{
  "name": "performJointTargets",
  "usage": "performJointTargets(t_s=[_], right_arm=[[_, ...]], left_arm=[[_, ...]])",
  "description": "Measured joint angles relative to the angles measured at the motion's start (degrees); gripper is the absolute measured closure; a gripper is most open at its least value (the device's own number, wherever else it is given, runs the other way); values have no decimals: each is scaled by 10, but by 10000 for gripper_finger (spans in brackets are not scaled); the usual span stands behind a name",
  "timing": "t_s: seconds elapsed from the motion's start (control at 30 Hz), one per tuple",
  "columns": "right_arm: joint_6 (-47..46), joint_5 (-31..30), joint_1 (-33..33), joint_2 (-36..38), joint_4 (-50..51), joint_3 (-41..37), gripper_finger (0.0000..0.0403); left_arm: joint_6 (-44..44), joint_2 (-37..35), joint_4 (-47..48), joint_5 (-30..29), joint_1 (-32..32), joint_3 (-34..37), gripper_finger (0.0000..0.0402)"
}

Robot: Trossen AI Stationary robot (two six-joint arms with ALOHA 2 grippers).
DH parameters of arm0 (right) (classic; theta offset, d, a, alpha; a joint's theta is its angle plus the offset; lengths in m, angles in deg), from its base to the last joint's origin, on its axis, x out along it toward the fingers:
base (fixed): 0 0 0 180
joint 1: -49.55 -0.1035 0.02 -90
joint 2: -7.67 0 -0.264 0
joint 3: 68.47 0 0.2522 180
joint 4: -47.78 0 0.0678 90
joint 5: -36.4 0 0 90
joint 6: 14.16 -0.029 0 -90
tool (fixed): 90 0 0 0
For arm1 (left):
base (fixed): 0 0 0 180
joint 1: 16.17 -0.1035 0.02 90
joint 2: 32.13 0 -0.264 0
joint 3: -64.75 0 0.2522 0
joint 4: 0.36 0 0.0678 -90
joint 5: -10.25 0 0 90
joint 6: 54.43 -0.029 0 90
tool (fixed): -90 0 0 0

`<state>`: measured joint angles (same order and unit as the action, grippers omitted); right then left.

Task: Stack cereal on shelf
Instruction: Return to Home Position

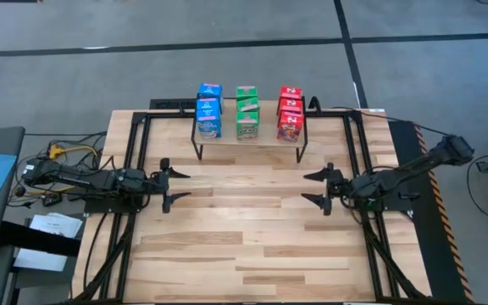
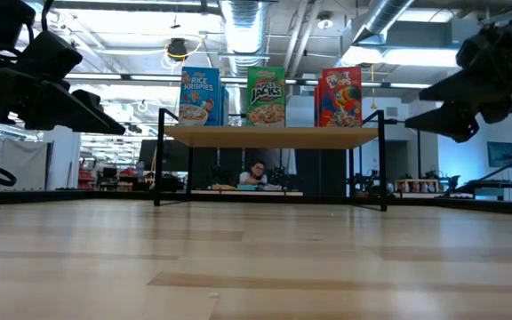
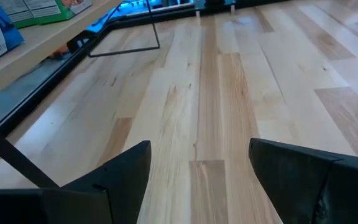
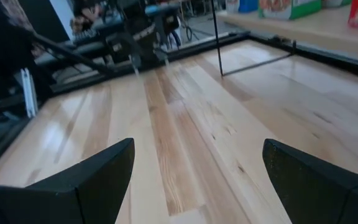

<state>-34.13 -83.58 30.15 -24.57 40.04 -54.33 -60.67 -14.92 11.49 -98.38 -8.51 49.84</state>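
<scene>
Jaws spread wide and empty, the left gripper (image 1: 181, 185) and right gripper (image 1: 307, 188) face each other over the tabletop (image 1: 244, 246). Beyond them, the shelf (image 2: 274, 136) carries blue cereal boxes (image 1: 208, 114), green cereal boxes (image 1: 246, 113) and red cereal boxes (image 1: 290, 114) in three rows.

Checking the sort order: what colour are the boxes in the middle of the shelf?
Green. The middle boxes show best in the low view.

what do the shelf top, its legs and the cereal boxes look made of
The shelf top looks like pale matte wood, by its light tan edge. Its legs are thin black rods, probably painted metal. The cereal boxes seem printed cardboard: flat faces, crisp corners, bright graphics.
</scene>
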Motion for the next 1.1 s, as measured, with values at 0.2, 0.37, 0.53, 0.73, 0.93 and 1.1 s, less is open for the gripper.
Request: performJointTargets(t_s=[0.2,0.37,0.53,0.73,0.93,1.1], right_arm=[[0,0,0,68,19,0,23],[0,0,5,107,21,0,23],[-1,0,27,150,25,0,23],[-1,0,63,211,43,0,23],[-1,0,94,268,49,0,23],[0,0,103,304,50,0,23]], left_arm=[[0,-9,0,1,6,0,139],[0,-42,0,1,5,0,139],[0,-93,0,1,5,0,138],[0,-140,0,0,5,0,138],[0,-172,-6,-1,5,0,139],[2,-170,-24,0,4,5,139]])
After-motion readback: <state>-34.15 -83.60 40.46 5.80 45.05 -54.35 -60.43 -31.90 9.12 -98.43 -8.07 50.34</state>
